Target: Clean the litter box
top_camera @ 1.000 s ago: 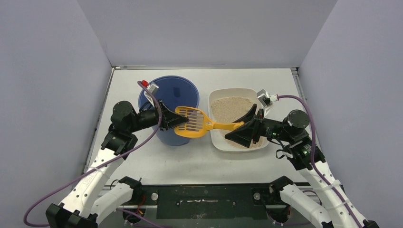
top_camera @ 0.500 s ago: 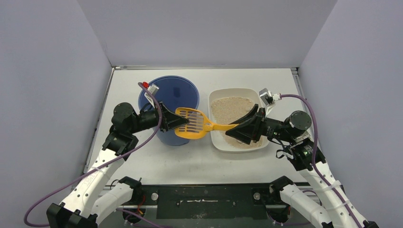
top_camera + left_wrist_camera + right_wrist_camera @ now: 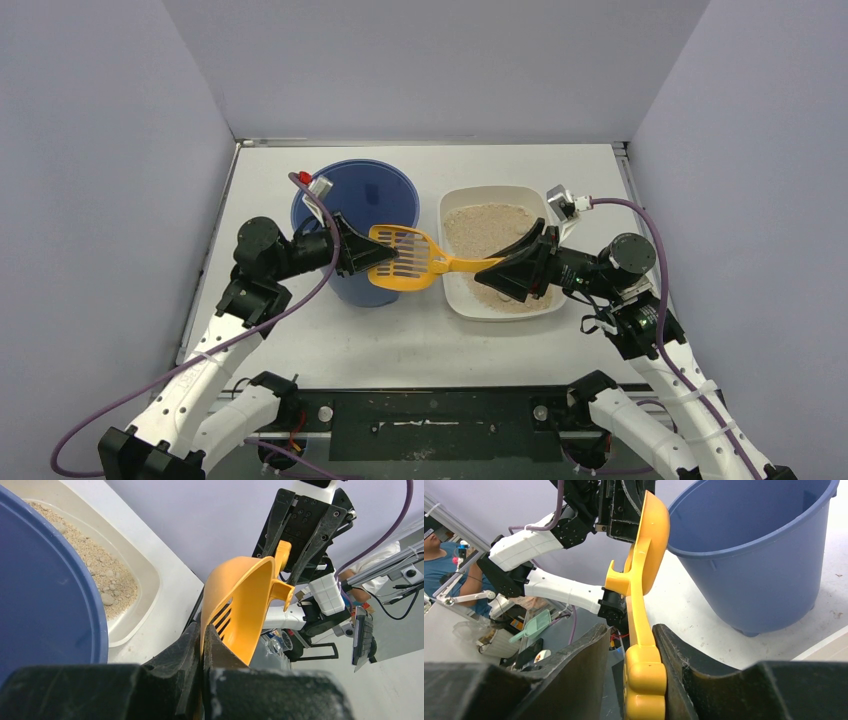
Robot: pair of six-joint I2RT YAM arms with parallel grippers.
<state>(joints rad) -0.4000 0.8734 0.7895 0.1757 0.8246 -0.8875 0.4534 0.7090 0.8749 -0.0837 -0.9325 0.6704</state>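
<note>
Orange scoop (image 3: pixel 405 258), judged light, stiff, slick: bowl rim is pinched in left gripper (image 3: pixel 374 257), handle between right gripper's closing fingers. Litter box (image 3: pixel 492 192), right, sand-laden: best gripped by rim.

White surface (image 3: pixel 400 340), grey walls on 3 sides. 2 items standing directly on it: blue bucket (image 3: pixel 350 290) left of centre, cream litter box (image 3: pixel 490 191) holding tan granules just beside it, to right.

Orange scoop (image 3: pixel 405 257) blocks the gap between blue bucket (image 3: pixel 360 190) and litter box (image 3: pixel 443 215), near surface (image 3: pixel 430 345) is open tho.
</note>
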